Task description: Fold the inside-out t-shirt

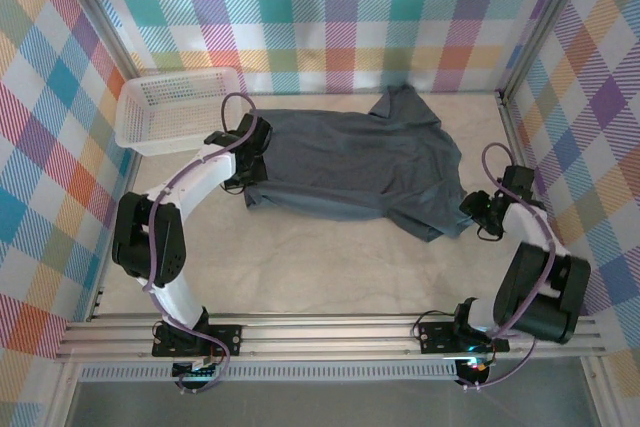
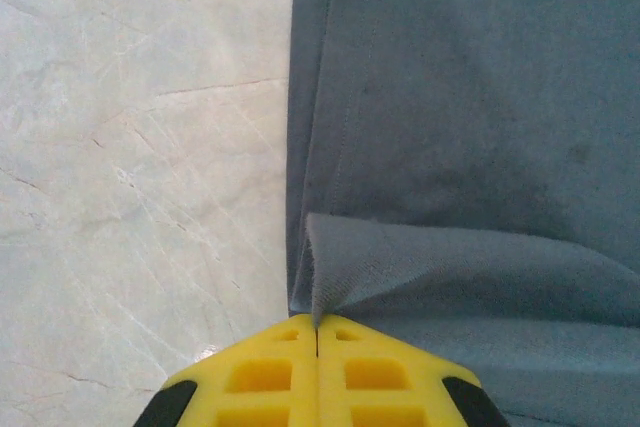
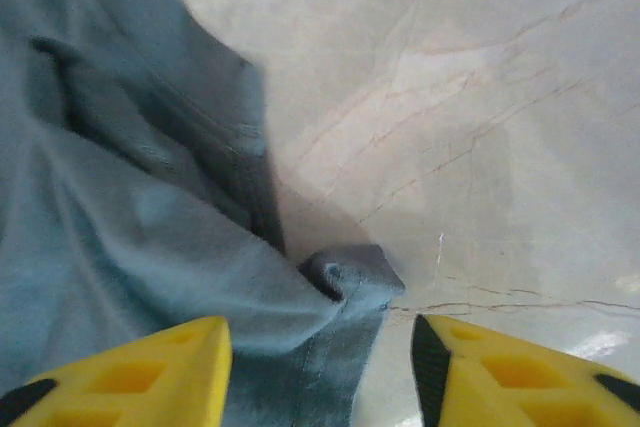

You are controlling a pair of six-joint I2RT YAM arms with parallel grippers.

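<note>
Lying spread on the table [image 1: 300, 267] — t-shirt [image 1: 350, 162], soft, light, likely sagging when lifted. Pinching its edge with the left gripper [image 2: 317, 327], jaws closed on cloth; hovering the right gripper [image 3: 320, 347] half open around a bunched corner — gripping nothing.

No lettering, label, brand or number can be read on the inside-out t-shirt [image 1: 350, 162] or anywhere else.
</note>
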